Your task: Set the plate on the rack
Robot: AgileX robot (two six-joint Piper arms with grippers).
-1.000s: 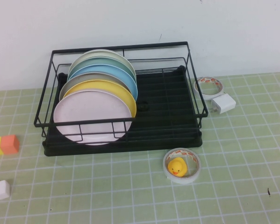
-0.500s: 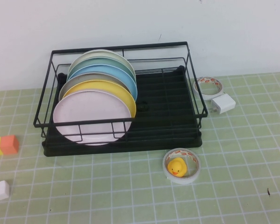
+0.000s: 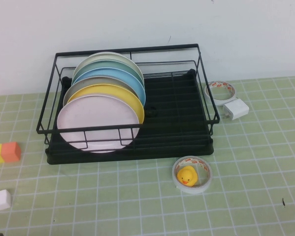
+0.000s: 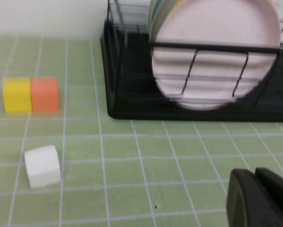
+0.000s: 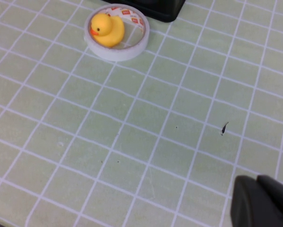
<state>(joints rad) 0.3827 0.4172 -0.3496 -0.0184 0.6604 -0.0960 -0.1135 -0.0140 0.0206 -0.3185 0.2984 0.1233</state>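
On the green gridded tabletop (image 3: 245,162), the pink plate (image 3: 97,123) stands frontmost in the black wire rack (image 3: 177,118), at 12 o'clock from the left end effector (image 4: 259,198); the right end effector (image 5: 261,201) hovers over bare tabletop, and both are shut on nothing.

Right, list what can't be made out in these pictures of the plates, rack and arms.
- Left end effector: left wrist view, cut off by the frame edge.
- Right end effector: right wrist view, likewise cut off.
- Both arms: absent from the high view, save the left one's tip.
- Rear plates: mostly hidden behind the yellow plate and pink plate.
- The plate's foot: screened by the rack wires.
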